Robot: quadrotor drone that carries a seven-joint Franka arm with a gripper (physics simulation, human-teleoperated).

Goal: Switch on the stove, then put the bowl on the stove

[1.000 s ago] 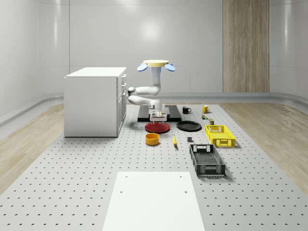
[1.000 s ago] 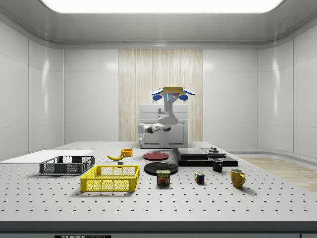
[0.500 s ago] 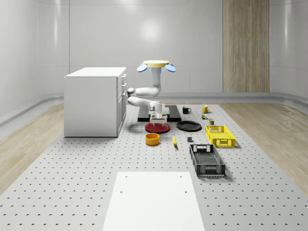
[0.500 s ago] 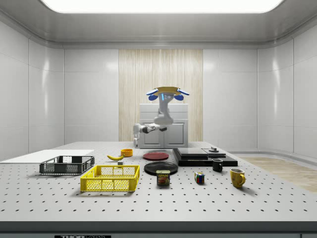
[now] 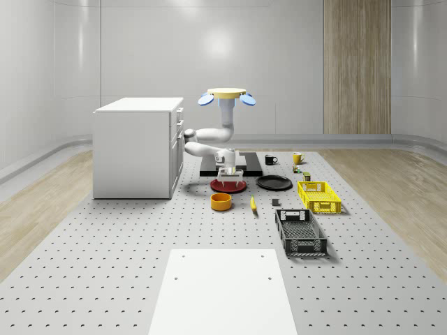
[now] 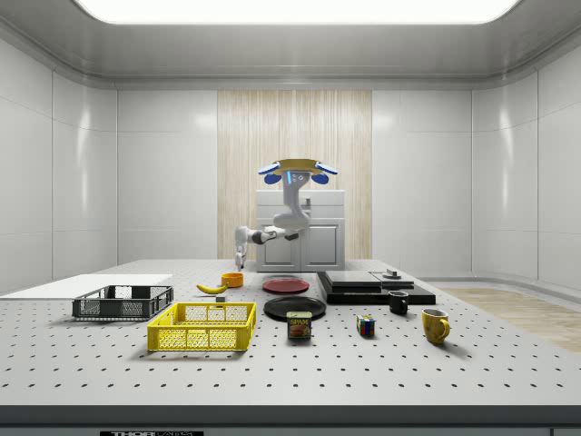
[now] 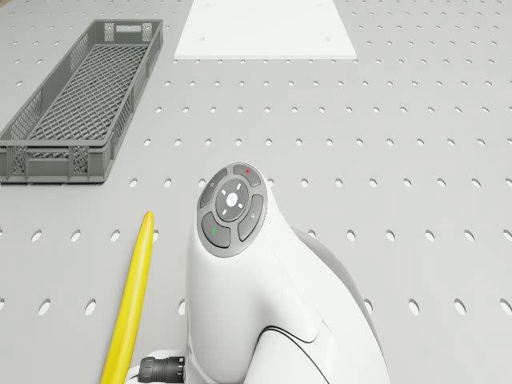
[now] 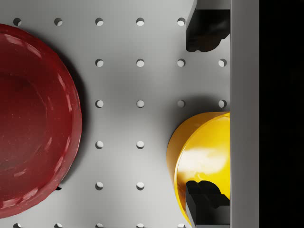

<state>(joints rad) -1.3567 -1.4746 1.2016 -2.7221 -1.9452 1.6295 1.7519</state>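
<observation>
The orange bowl (image 5: 221, 202) (image 6: 232, 280) stands on the table in front of a red plate (image 5: 228, 185). The black stove (image 5: 253, 167) (image 6: 372, 286) lies flat behind that plate, with a small knob (image 6: 391, 273) on top. The drone (image 5: 227, 94) (image 6: 292, 170) hovers above the plate and the stove's front edge. Its arm reaches down and my gripper (image 5: 229, 176) (image 6: 240, 259) hangs just above the bowl. In the wrist view my gripper (image 8: 205, 116) is open, the bowl (image 8: 204, 156) partly between the fingertips (image 8: 204, 33), and the red plate (image 8: 33, 123) beside it.
A white cabinet (image 5: 136, 146) stands at the whole-scene view's left. A black plate (image 5: 274, 183), a banana (image 5: 253, 203) (image 7: 132, 296), a yellow crate (image 5: 319, 196) and a grey crate (image 5: 300, 232) (image 7: 80, 96) lie to the right. A white board (image 5: 222, 289) lies in front.
In the side view the drone, arm and gripper have shifted left, from above the red plate to above the bowl. The bowl and stove have not moved.
</observation>
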